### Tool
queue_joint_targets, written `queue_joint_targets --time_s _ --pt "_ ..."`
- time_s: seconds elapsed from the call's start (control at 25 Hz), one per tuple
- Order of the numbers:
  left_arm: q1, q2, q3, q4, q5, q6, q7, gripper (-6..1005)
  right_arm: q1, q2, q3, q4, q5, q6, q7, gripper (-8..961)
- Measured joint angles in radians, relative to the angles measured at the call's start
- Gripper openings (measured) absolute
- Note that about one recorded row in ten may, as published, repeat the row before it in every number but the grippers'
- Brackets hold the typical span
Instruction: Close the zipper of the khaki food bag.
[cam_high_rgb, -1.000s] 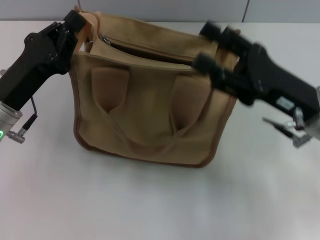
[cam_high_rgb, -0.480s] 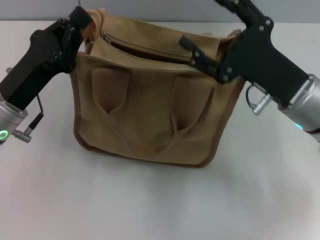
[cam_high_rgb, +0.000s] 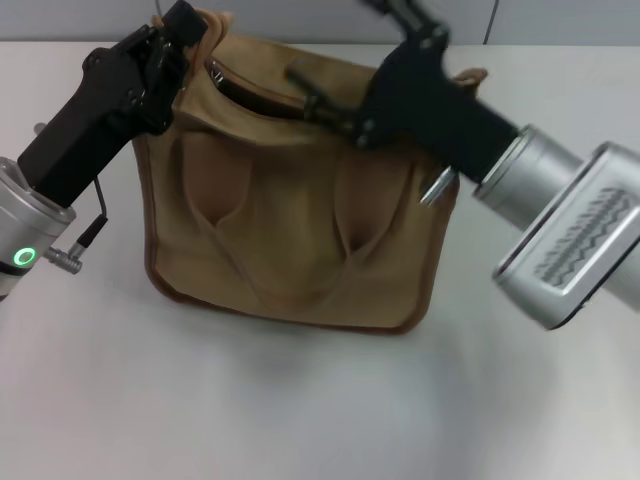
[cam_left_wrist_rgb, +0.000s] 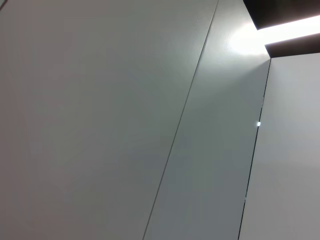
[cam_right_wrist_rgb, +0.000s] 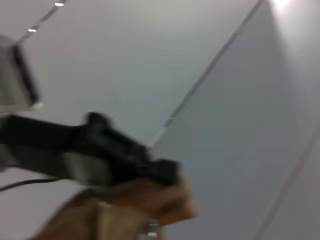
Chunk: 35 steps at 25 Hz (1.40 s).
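Note:
The khaki food bag (cam_high_rgb: 290, 220) stands upright on the white table, handles hanging down its front. Its zipper (cam_high_rgb: 262, 100) gapes open along the top panel, with the small silver slider (cam_high_rgb: 213, 71) near the bag's left end. My left gripper (cam_high_rgb: 180, 30) is shut on the fabric at the bag's top left corner. The right wrist view shows the left gripper (cam_right_wrist_rgb: 127, 162) on that khaki corner (cam_right_wrist_rgb: 150, 202) too. My right gripper (cam_high_rgb: 335, 45) hangs open over the middle of the bag's top, one finger (cam_high_rgb: 320, 95) just above the zipper opening and the other reaching past the frame's top edge.
The bag rests on a white table (cam_high_rgb: 300, 410) with a grey wall behind. My right arm's silver forearm (cam_high_rgb: 570, 230) slants over the table right of the bag. The left wrist view shows only wall and ceiling panels (cam_left_wrist_rgb: 125, 125).
My right gripper has swung left from the bag's right end to over the middle of its top. My left gripper has shifted slightly up and right, still holding the corner.

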Motion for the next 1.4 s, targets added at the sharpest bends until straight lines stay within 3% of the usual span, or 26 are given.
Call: queue_joint_targets --time_s 0.28,0.76,1.08,1.4 --pt "-0.017 0.000 -0.002 0.000 -0.001 -0.008 0.001 13 -0.001 0.000 0.092 0.021 -0.133 0.042 -0.043 825" --pt "-0.057 0.000 -0.009 -0.012 -0.001 -0.017 -0.003 13 0.015 0.000 0.459 0.091 -0.436 0.246 -0.070 826" --pt "-0.092 0.000 -0.010 -0.005 -0.002 0.001 -0.032 15 -0.033 0.000 0.565 0.093 -0.467 0.254 -0.085 826" --pt "-0.094 0.000 -0.006 -0.010 0.003 -0.004 -0.032 19 -0.040 0.000 0.572 0.098 -0.486 0.248 -0.086 826"
